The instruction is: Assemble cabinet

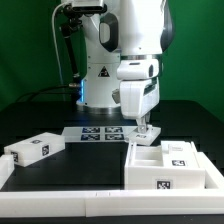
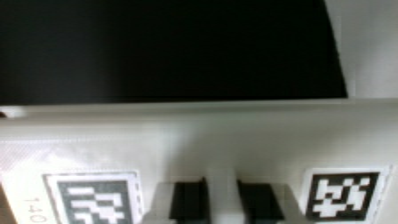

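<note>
Where the gripper (image 1: 145,128) is held: low over a white tagged plate behind the cabinet box (image 1: 150,175), near its corner toward the exterior view's left, under the white arm (image 1: 135,60).
Grip: in the wrist view the two dark fingers (image 2: 187,200) are seen close together, with a narrow white strip between them. The small upright part of the white plate is clamped.
Cabinet box: set on the black table (image 1: 90,160) toward the exterior view's right, open side up. A front tag (image 1: 165,183) is shown on its near wall, and a raised part (image 1: 181,151) with its own tag is seen inside, toward the right.
Small block (image 1: 35,152): laid on the table toward the exterior view's left, well apart from the cabinet box, with a tag carried on its near face.
Marker board (image 1: 100,133): flat on the table further back, between the small block and the cabinet box, near the gripper.
Wrist view: a blurred white plate surface (image 2: 196,140) is shown under the fingers. Two square tags (image 2: 89,200) are printed on it, one at either side of the fingers. Black table is seen beyond its edge.
</note>
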Motion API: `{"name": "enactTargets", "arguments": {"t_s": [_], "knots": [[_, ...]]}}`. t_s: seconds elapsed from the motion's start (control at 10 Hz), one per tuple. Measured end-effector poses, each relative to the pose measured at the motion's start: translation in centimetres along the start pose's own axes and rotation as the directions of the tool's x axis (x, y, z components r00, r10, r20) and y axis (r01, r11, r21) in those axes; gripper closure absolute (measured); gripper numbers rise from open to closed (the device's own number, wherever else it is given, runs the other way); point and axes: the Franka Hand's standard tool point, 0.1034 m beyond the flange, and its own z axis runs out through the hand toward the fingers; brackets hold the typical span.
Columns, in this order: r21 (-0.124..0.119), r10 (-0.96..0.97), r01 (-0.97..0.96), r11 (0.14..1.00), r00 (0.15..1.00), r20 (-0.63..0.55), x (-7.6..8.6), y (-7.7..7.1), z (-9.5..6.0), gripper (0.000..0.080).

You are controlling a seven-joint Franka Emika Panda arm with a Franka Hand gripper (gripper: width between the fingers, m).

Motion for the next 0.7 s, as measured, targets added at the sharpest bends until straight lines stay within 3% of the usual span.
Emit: {"name": "enactTargets", "arguments": {"t_s": [0.2,0.5,0.7], "knots": [[0.017,-0.043,0.042,0.999,0.999,0.028,-0.7,1.5,-0.4,0.0729],[0.019,-0.047,0.046,0.999,0.999,0.028,-0.7,1.4,-0.3,0.0729],[0.010,-0.113,0.113,0.994,0.993,0.026,-0.7,2.4,-0.6,0.0729]]}}
